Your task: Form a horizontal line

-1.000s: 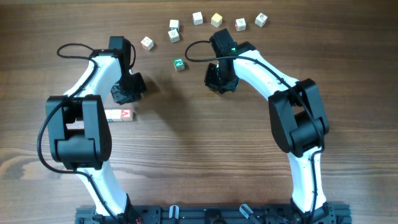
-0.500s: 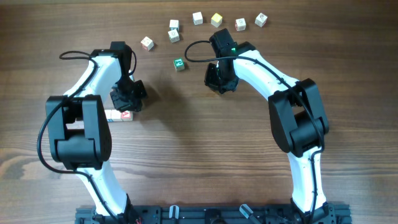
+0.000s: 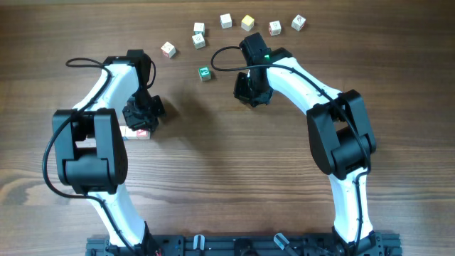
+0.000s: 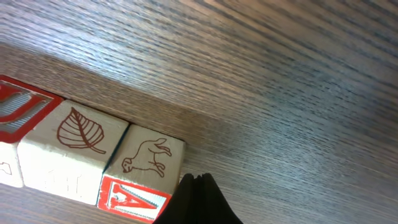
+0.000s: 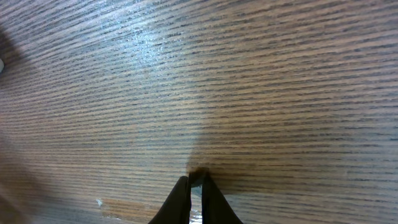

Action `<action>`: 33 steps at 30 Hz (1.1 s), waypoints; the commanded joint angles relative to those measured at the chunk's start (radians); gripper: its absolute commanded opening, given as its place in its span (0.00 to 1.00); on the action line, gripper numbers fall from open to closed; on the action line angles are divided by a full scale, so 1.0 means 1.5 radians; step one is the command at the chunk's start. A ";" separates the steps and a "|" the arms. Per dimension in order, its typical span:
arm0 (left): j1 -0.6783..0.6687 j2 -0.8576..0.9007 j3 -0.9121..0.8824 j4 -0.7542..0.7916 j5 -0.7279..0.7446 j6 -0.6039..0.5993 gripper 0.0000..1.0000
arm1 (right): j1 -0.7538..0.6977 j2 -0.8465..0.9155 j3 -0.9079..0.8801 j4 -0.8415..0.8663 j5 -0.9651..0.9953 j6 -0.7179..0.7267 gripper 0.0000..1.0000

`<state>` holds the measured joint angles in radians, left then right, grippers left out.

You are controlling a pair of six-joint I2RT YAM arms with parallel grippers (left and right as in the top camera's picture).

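The horizontal line [image 4: 74, 134] is a row of whitish letter cubes touching edge to edge at the lower left of the left wrist view. Its end cube [image 4: 148, 157] has a red "A" on top and an animal drawing on its side. My left gripper [image 4: 198, 180] is shut and empty, its tips right beside that end cube. From overhead the left gripper [image 3: 144, 122] hangs over the right end of the line [image 3: 132, 132], most of which lies hidden under the arm. My right gripper [image 5: 196, 177] is shut on nothing, tips down on bare wood [image 3: 250, 92].
Several loose whitish cubes lie in an arc along the far edge, from one at the left [image 3: 168, 48] to one at the right [image 3: 298, 23]. A green-faced cube [image 3: 205, 72] sits alone between the two arms.
My left gripper has moved toward the near side, down onto the right end of the cube line, and now covers part of it. The right arm has stayed put.
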<state>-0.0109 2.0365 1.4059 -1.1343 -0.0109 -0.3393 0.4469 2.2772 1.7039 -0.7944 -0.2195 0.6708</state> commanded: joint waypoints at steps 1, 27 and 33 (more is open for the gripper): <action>0.000 0.008 0.000 -0.003 -0.019 -0.004 0.04 | -0.002 0.064 -0.042 -0.001 0.072 -0.010 0.10; -0.041 0.008 0.000 -0.015 -0.042 0.135 0.04 | -0.002 0.064 -0.042 -0.002 0.077 -0.009 0.11; -0.041 0.008 0.000 -0.051 -0.096 0.134 0.04 | -0.002 0.064 -0.042 -0.002 0.077 -0.011 0.11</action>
<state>-0.0757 2.0365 1.4059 -1.1976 -0.0700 -0.1581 0.4480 2.2772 1.7039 -0.7925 -0.2195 0.6678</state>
